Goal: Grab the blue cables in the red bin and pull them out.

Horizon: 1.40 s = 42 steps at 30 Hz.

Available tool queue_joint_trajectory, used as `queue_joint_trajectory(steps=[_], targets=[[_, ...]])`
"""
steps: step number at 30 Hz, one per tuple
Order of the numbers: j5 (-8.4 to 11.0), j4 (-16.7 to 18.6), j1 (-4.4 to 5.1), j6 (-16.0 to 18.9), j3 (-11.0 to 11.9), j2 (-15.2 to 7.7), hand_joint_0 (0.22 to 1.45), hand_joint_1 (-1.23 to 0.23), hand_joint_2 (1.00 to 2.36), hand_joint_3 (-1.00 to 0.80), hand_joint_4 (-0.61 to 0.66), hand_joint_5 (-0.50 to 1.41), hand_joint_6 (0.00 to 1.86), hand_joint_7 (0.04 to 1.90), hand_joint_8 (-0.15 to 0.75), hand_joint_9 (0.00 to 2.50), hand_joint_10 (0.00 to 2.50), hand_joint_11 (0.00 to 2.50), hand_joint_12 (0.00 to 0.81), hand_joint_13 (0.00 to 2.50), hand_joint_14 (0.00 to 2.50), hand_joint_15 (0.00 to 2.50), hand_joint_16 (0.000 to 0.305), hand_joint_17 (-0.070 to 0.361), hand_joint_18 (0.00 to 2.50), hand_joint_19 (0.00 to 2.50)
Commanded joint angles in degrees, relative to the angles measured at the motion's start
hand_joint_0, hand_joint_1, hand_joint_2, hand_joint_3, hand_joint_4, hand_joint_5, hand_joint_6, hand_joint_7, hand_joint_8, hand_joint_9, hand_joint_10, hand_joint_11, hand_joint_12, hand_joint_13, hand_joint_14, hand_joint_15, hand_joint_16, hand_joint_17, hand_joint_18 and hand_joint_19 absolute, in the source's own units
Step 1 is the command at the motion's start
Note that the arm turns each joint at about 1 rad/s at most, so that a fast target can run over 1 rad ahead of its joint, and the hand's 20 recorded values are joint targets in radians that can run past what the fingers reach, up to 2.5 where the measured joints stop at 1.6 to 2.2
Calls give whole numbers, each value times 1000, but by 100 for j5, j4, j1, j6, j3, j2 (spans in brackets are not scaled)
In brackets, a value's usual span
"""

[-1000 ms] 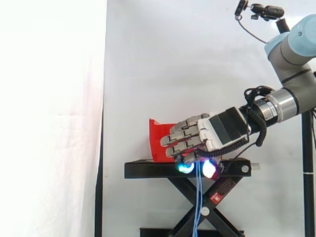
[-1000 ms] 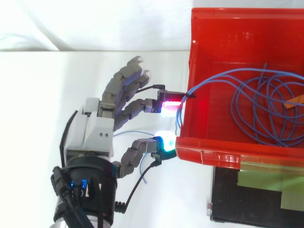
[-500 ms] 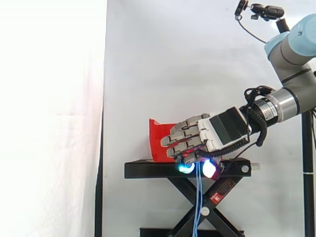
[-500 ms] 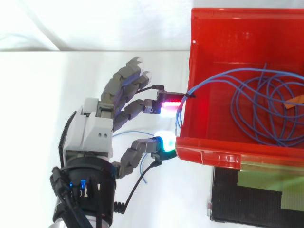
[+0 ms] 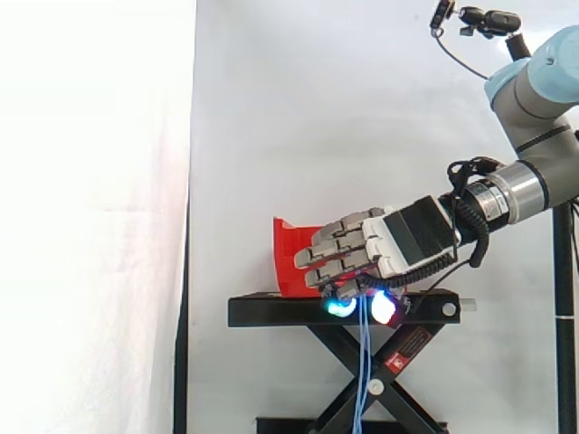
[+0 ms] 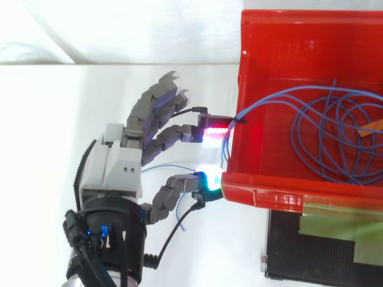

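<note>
now the hand (image 6: pixel 116 173) sits half-open at the left wall of the red bin (image 6: pixel 311 191) — blue cables (image 5: pixel 364 357) hang unclamped between its pads (image 6: pixel 214 133).

The arm (image 5: pixel 541 86) reached in from the right and sloped down through the wrist (image 5: pixel 507 192) to the hand (image 6: pixel 116 173), its back turned upward. Its fingers (image 6: pixel 158 104) stretched forward, loosely spread. One pad glowed red and the thumb (image 6: pixel 176 190) cyan, a gap between them.
</note>
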Motion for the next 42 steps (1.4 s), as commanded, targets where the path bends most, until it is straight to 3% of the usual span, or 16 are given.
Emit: queue_joint_trajectory(steps=[1, 42], targets=[[0, 2, -9, -17, -9, 0, 925, -944, 1000, -1000, 229, 811, 5, 778, 227, 556, 11, 337, 289, 344, 11, 275, 38, 85, 349, 523], [-9, 99, -44, -192, -9, 0, 915, -911, 1000, -1000, 230, 805, 6, 774, 229, 555, 11, 337, 290, 342, 11, 282, 38, 85, 344, 527]])
